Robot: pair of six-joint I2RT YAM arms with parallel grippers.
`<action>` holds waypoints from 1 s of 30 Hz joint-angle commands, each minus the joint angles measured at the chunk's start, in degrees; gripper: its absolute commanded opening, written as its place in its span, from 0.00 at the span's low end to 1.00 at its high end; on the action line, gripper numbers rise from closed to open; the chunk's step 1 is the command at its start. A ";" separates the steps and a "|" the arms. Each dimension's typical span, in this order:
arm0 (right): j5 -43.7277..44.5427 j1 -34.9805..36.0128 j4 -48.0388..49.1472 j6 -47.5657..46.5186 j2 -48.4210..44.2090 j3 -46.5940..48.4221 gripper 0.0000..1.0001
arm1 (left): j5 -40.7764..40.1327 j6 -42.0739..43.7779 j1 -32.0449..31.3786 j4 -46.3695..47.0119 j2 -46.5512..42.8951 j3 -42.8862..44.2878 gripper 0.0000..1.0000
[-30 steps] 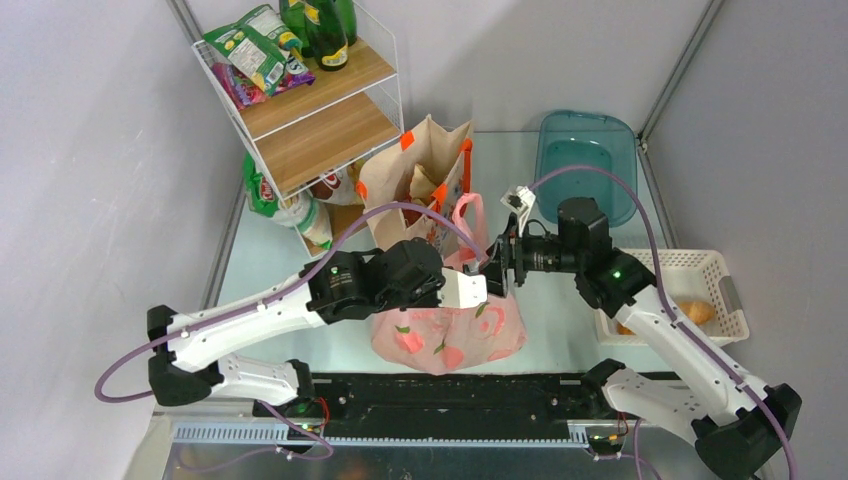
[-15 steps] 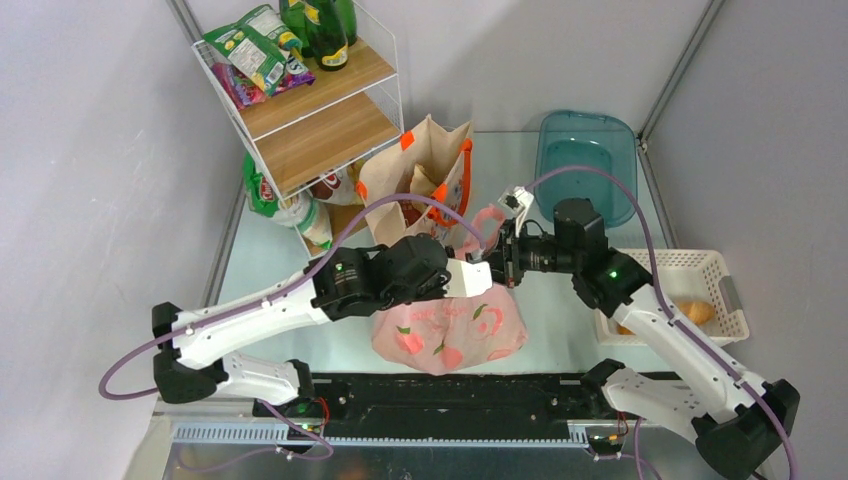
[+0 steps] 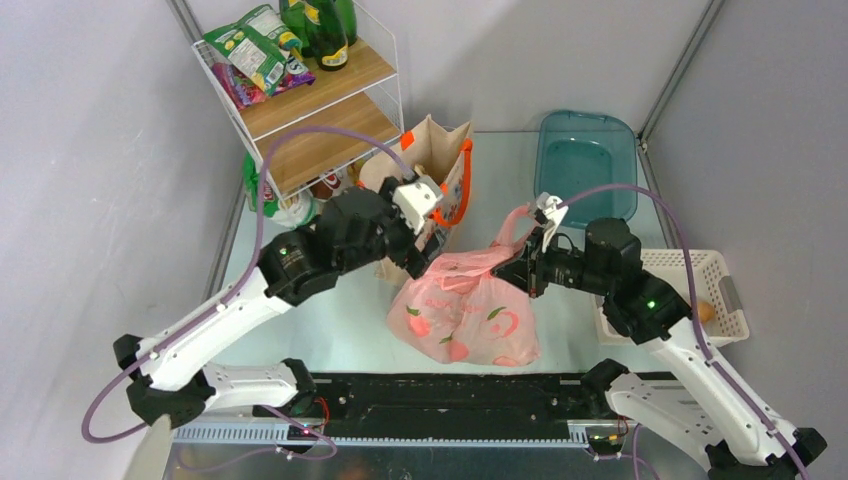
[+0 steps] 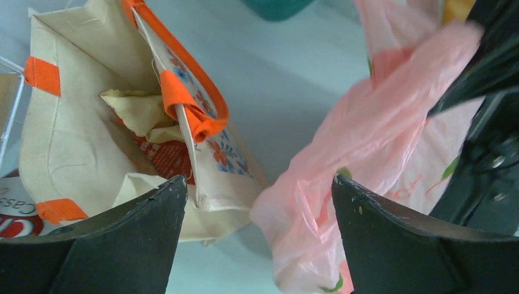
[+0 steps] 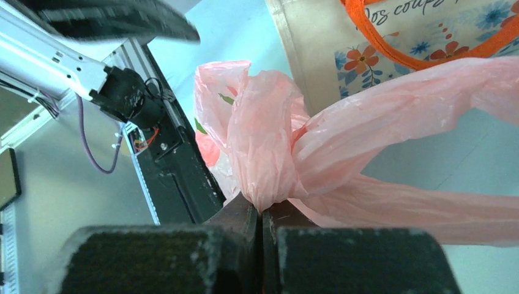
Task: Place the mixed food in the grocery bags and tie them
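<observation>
The pink plastic grocery bag [image 3: 465, 312] lies bulging near the front of the table, with its contents hidden by the film. Its twisted handles [image 3: 512, 228] rise to the right. My right gripper [image 3: 522, 272] is shut on that twisted plastic [image 5: 269, 141], pinched at the fingertips [image 5: 262, 211]. My left gripper [image 3: 424, 250] hangs open between the pink bag [image 4: 367, 135] and the beige tote with orange handles [image 3: 432, 160], its jaws [image 4: 257, 184] wide apart with nothing gripped. The tote [image 4: 79, 141] stands open with crumpled packaging inside. A bread roll [image 3: 706, 312] lies in the white basket.
A wire shelf rack [image 3: 320, 110] with green bottles and snack bags stands at the back left, more packets [image 3: 285, 205] at its foot. A teal tray [image 3: 585, 160] sits at the back right. The white lattice basket [image 3: 690, 270] sits under my right arm.
My left gripper has let go of the pink bag, opened and drawn back up-left toward the tote. My right gripper has shut on the twisted handles and pulled right; the bag shifted right.
</observation>
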 commanded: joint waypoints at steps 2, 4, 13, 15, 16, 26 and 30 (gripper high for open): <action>-4.07 0.25 -0.59 -4.78 1.00 0.40 0.00 | 14.93 -9.50 4.46 7.17 -2.09 2.52 0.92; -5.89 0.34 -0.19 -4.98 1.33 0.40 0.00 | 16.94 -9.68 5.00 8.38 -2.39 2.15 0.92; -12.56 1.20 -1.14 -6.85 2.25 0.06 0.00 | 24.03 -20.57 8.99 14.68 2.45 3.71 0.96; -12.42 1.70 -0.85 -6.77 2.22 -0.34 0.00 | 24.91 -25.11 9.54 15.51 5.25 6.07 0.90; -12.43 1.89 -0.82 -6.69 2.27 -0.38 0.00 | 25.48 -26.29 9.65 15.73 6.29 6.96 0.88; -11.11 2.66 -1.92 -6.49 1.51 -0.41 0.00 | 30.02 -33.42 10.37 16.24 18.49 15.17 0.84; -10.95 2.78 -2.16 -6.43 1.19 -0.47 0.00 | 32.62 -34.78 10.52 16.27 21.68 15.80 0.75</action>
